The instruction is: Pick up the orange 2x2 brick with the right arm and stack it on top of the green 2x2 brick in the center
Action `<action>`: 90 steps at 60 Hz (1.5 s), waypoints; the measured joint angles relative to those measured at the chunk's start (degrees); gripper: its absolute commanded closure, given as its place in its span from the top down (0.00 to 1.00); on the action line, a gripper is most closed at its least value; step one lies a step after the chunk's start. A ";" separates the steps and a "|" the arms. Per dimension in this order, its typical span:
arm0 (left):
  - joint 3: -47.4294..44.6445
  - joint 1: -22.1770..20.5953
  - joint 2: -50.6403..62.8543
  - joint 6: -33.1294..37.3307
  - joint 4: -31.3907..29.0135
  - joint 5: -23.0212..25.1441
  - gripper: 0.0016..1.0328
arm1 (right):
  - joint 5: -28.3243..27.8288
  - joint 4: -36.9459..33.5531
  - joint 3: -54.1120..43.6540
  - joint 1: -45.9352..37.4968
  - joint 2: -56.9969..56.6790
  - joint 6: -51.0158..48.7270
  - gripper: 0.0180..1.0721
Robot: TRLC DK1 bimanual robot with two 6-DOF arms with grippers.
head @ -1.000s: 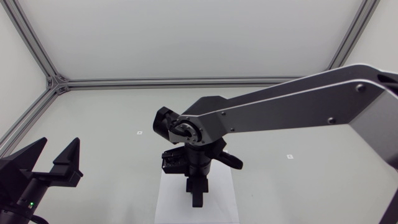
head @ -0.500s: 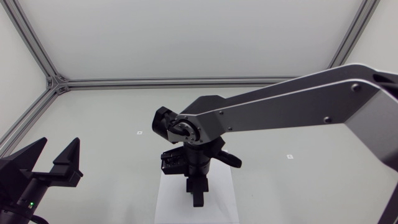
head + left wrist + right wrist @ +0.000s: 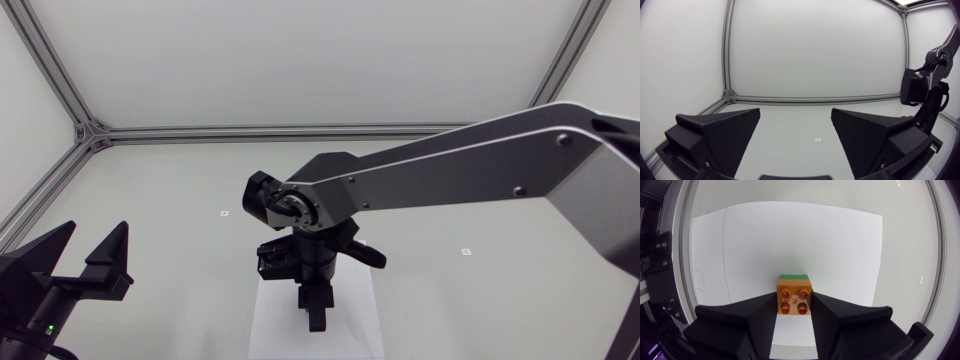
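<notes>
While the head view hides both bricks beneath the right arm [image 3: 450, 170], the right wrist view shows the orange 2x2 brick [image 3: 794, 297]. It is glossy, with four round studs, and is clamped between the matte wedge fingers of the right pincer [image 3: 794, 301] above the white sheet [image 3: 790, 240]. Only a strip of the green 2x2 brick [image 3: 793, 276] peeps from under its far edge, near the sheet's middle. The left pincer [image 3: 795, 125] gapes wide, well off the sheet over the pale desk [image 3: 180, 220]. Since a second ago, the right arm's silver link has shifted slightly, its wrist edging leftward above the sheet.
</notes>
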 measured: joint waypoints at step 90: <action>0.00 0.00 0.00 0.02 0.00 0.00 0.96 | -0.81 0.00 0.02 -0.44 -0.02 1.07 0.45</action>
